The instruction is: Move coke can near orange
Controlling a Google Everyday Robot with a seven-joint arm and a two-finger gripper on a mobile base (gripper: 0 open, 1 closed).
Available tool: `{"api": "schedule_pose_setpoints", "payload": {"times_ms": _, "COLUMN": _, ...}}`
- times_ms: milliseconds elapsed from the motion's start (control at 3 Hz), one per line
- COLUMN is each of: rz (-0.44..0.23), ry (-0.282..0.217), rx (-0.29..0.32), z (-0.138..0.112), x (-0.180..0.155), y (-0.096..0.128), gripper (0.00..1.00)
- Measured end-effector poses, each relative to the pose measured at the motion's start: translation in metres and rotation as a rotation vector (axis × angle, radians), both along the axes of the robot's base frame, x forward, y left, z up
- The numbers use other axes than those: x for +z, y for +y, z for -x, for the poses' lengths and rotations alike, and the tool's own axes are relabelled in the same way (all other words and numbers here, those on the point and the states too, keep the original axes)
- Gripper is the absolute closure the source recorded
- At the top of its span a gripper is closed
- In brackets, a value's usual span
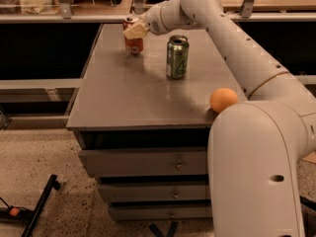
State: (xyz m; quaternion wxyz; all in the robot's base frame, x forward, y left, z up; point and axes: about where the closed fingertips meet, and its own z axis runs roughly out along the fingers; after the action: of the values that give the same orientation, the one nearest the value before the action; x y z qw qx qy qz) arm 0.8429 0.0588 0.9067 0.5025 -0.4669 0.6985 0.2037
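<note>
The coke can [134, 44] stands upright at the far left of the grey table top [123, 98], red-orange with a silver top. My gripper [134, 31] is at the can's upper part, reaching in from the right and covering part of it. The orange [223, 100] lies near the table's front right edge, well apart from the can and partly behind my arm's big white link [256, 167].
A green can [177, 57] stands upright mid-table, between the coke can and the orange. The table top sits on a cabinet with drawers [148, 163]. A rail [59, 18] and shelving run behind the table. A black stand leg [37, 209] lies on the floor at lower left.
</note>
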Motion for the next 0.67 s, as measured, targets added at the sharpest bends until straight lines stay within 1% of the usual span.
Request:
{"api": "schedule_pose_setpoints", "payload": {"times_ms": 333, "rz": -0.002, "ry": -0.007, "rx": 0.004, "z": 0.002, "x": 0.004, "y": 0.000, "gripper": 1.00}}
{"api": "schedule_pose_setpoints", "payload": {"times_ms": 667, "rz": -0.002, "ry": -0.021, "rx": 0.009, "z": 0.001, "x": 0.017, "y": -0.001, "gripper": 1.00}}
